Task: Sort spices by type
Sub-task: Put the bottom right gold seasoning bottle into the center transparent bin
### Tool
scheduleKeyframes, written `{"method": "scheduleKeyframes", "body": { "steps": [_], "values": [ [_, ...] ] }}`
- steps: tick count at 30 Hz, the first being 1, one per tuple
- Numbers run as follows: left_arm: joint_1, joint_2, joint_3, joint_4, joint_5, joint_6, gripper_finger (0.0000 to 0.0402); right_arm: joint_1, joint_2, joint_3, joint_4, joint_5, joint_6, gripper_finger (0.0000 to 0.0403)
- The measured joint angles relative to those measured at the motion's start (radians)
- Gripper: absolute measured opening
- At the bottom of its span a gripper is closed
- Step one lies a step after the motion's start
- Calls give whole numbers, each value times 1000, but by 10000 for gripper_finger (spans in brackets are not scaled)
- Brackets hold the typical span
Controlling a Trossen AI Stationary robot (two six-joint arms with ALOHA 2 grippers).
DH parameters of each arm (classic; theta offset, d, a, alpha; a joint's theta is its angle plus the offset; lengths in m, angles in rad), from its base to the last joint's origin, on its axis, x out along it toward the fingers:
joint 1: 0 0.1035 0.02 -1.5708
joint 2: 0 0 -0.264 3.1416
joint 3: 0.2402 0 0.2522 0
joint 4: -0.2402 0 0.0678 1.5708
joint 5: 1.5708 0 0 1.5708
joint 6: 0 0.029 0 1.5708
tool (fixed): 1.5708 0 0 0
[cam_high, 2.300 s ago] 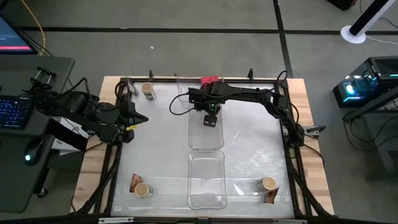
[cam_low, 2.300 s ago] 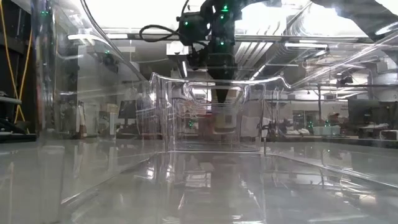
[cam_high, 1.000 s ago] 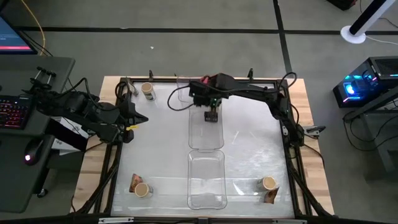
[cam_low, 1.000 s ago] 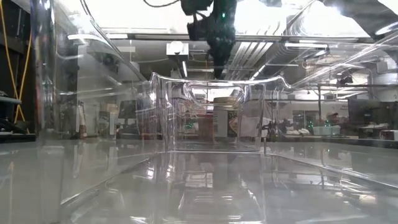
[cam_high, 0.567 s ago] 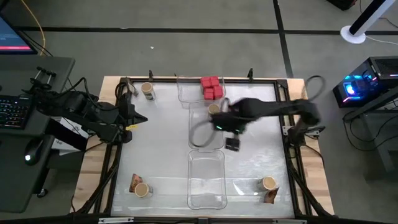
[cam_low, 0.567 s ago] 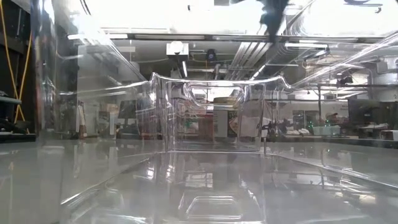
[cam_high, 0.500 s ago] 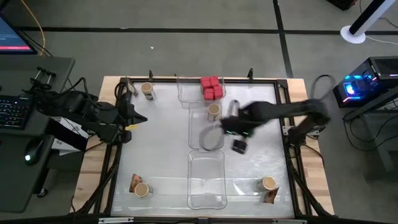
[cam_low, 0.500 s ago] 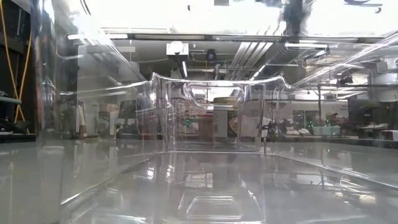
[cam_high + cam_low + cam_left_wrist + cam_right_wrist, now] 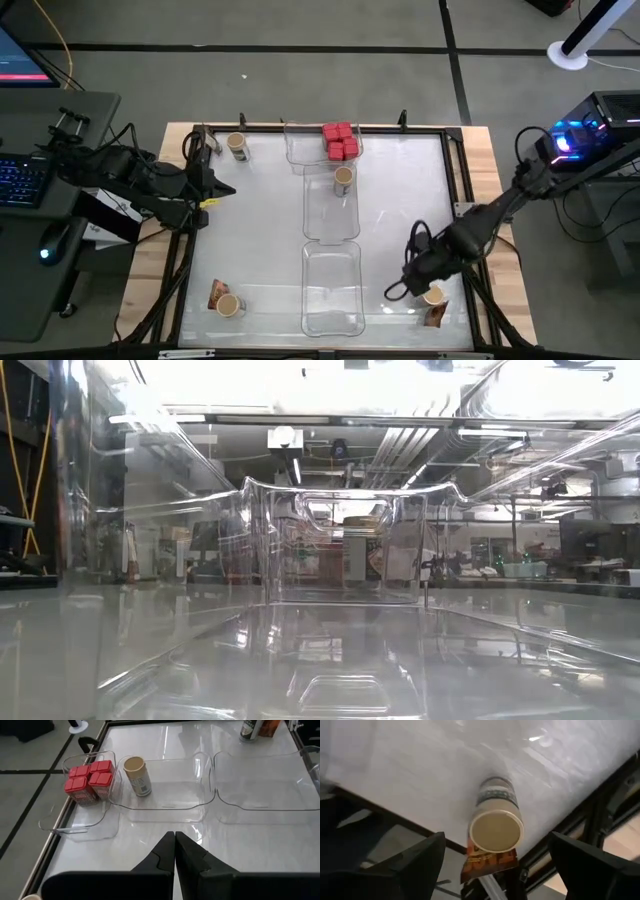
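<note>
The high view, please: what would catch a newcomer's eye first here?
Probably the right gripper, fingers spread wide, poised over a tan-topped jar standing beside a brown-orange packet at the table's near right corner. Next, the four red containers packed together in the far clear tray, with a single jar in the middle tray in front of them. The left gripper waits shut at the table's left edge.

My right gripper [image 9: 495,865] fingers stand wide, room either side of the jar [image 9: 496,823]; packet [image 9: 487,857] just behind it, table frame [image 9: 600,827] near.
</note>
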Motion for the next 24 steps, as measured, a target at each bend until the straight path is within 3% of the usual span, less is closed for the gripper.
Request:
{"method": "scheduleKeyframes", "body": {
  "steps": [8, 19, 24],
  "values": [
    [0, 0, 0, 0, 0, -9, 0, 59, 92, 0, 13, -3, 10, 348],
    [0, 0, 0, 0, 24, -38, 0, 87, 105, -48, 43, 0, 53, 348],
    [0, 0, 0, 0, 27, -46, 0, 88, 104, -90, 175, -4, 44, 348]
  ]
}}
